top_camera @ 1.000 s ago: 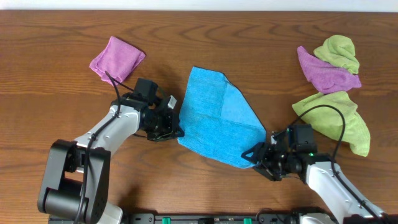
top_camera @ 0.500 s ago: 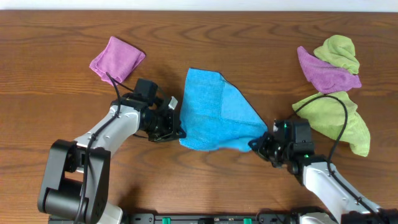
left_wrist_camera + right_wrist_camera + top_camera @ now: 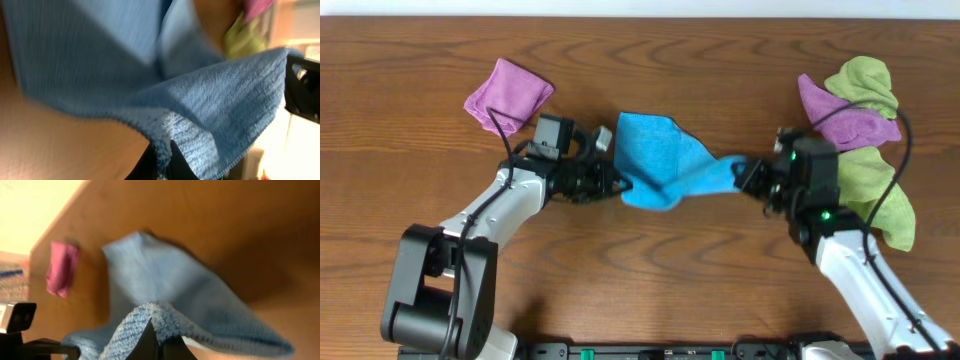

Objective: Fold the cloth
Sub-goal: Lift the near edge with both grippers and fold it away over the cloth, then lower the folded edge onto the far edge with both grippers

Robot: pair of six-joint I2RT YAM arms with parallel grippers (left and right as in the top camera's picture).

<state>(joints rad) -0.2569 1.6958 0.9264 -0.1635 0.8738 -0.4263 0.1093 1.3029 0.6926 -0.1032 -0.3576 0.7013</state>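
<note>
The left claw [image 3: 613,183] is pinched on the cloth's left edge. The cloth [image 3: 665,165] sags between the arms over the bench [image 3: 650,290], its far part seemingly resting there. It looks soft, light and limp, best held at the corners. The right claw [image 3: 744,176] is clamped on its right corner.

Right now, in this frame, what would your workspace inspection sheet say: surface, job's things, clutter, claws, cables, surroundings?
Surface: wooden table, no spills seen.
Job's things: blue cloth, bunched, slung between both claws, far part on the table.
Clutter: lone purple cloth back left; second purple cloth, upper green cloth and lower green cloth heaped at right.
Claws: left claw shut on the cloth's edge; right claw shut on its opposite edge.
Cables: black cable on left arm, another on right arm.
Surroundings: pale strip beyond the table's far edge.
</note>
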